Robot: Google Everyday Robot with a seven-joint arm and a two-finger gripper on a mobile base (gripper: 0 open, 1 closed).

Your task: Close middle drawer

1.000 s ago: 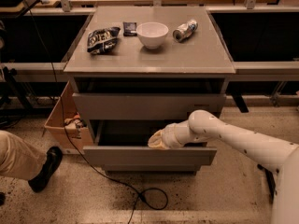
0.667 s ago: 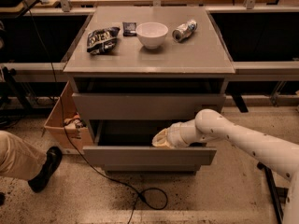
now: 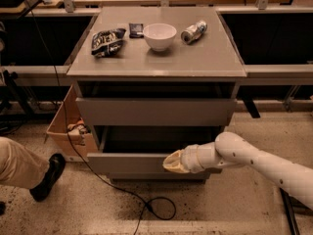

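Note:
The middle drawer (image 3: 132, 163) is a wide grey drawer with a flat, handle-less front. It stands pulled out from the grey cabinet (image 3: 156, 62), and its dark interior shows behind the front. My gripper (image 3: 174, 162) comes in from the right on a white arm (image 3: 254, 159). Its cream tip lies against the upper part of the drawer front, right of centre. The taller grey drawer front (image 3: 156, 111) above sticks out a little.
On the cabinet top lie a chip bag (image 3: 106, 41), a white bowl (image 3: 159, 35), a can (image 3: 193, 31) and a small dark packet (image 3: 136, 30). A black cable (image 3: 151, 207) loops on the floor in front. A cardboard box (image 3: 66, 131) and a person's leg and shoe (image 3: 34, 173) are at the left.
My gripper has moved outward, from over the drawer's opening to the drawer front. The drawer itself has not visibly moved.

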